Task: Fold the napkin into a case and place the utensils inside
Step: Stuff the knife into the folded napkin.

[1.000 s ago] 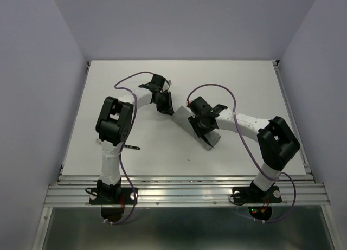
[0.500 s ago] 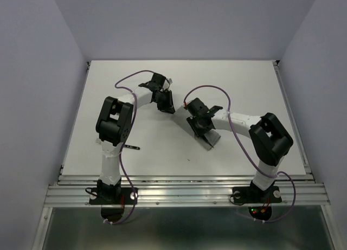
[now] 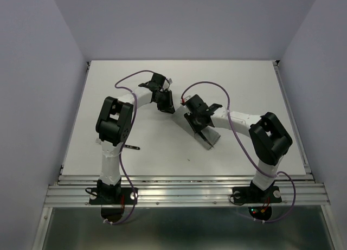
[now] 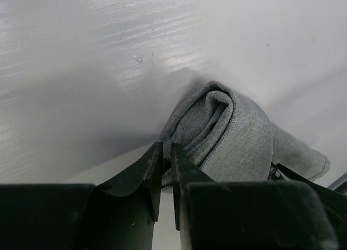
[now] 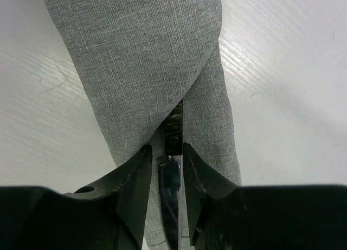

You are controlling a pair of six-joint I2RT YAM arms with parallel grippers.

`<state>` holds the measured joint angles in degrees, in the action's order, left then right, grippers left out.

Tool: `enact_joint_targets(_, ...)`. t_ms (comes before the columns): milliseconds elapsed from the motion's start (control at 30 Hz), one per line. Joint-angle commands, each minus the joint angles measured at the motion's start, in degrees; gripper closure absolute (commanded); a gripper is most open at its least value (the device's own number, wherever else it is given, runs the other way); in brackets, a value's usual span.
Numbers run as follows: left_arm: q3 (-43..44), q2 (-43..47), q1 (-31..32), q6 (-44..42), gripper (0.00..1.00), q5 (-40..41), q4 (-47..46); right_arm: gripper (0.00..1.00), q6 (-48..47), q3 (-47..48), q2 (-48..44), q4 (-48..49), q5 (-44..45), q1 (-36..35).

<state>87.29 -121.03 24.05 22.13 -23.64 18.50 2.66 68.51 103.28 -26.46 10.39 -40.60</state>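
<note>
My right gripper [image 5: 166,148] hangs low over the narrow folded case of plain grey cloth [image 5: 141,60], which stretches straight ahead of my fingertips on the white table [image 5: 282,98]. A slim dark metal utensil [image 5: 171,187] lies lengthwise between my two fingers. Its front end is tucked under the overlapping cloth edges just past the tips. One finger looks to be against it and a sliver of cloth shows on the other side, so I cannot tell whether I am clamping it. My left gripper [image 4: 166,148] sits at the case's other end, where the cloth bunches into a rolled fold just ahead and to the right of the tips. Its jaws stand with only a thin slit between them; whether cloth is pinched there I cannot tell. A second slim dark utensil [image 3: 132,147] lies well behind my left gripper, beside that arm.
</note>
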Motion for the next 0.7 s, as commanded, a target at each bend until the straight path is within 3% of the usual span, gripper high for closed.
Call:
enact_joint_targets(0, 2.1, 1.0, 0.5, -0.9, 0.76, -1.2, 0.3, 0.67, -0.8, 2.4, 1.3, 2.7, -1.0, 0.4)
enact_joint_targets(200, 1.9, 1.2, 0.6, -0.9, 0.76, -1.3, 0.3, 0.73, -1.3, 2.4, 2.3, 2.9, -1.1, 1.0)
enact_joint_targets(467, 2.1, 1.3, 0.6, -0.9, 0.76, -1.3, 0.2, 0.69, -5.1, 1.2, 1.2, 3.3, -1.0, 1.0)
enact_joint_targets(667, 2.3, 1.4, 0.6, -1.2, 0.76, -1.4, 0.6, 0.88, -8.7, -0.4, 0.1, 5.1, -2.1, 1.0)
